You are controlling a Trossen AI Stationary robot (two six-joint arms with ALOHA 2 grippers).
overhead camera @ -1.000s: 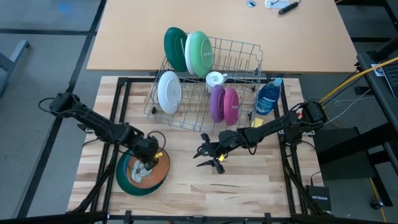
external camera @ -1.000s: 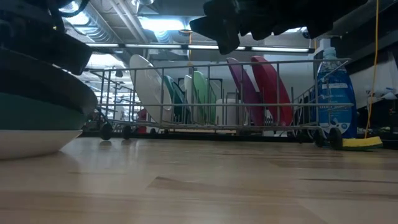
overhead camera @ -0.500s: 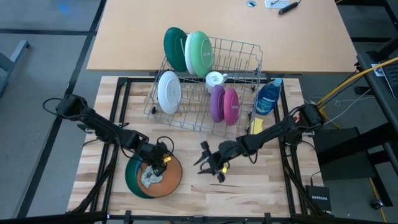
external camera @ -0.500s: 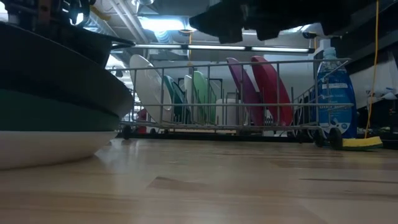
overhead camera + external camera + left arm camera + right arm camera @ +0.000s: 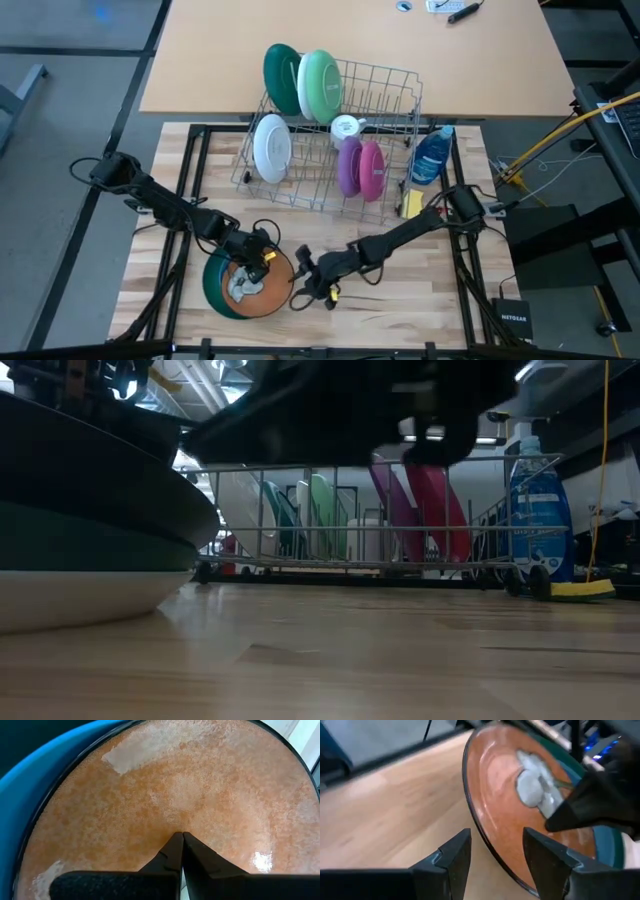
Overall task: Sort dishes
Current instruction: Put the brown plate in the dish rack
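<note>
Gleaming round orange plate (image 5: 262, 290) atop dark green bowl (image 5: 215, 286)

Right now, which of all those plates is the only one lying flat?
The orange-brown plate on the green one at the table's front left; every other plate stands on edge in the wire rack.

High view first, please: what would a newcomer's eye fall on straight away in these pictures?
Most striking is the orange-brown plate lying on a dark green plate at the table's front left, with the shut left gripper on it and the open right gripper at its right edge. Behind them stands the wire dish rack, holding upright green, white, purple and pink dishes, with a blue soap bottle to its right.
</note>
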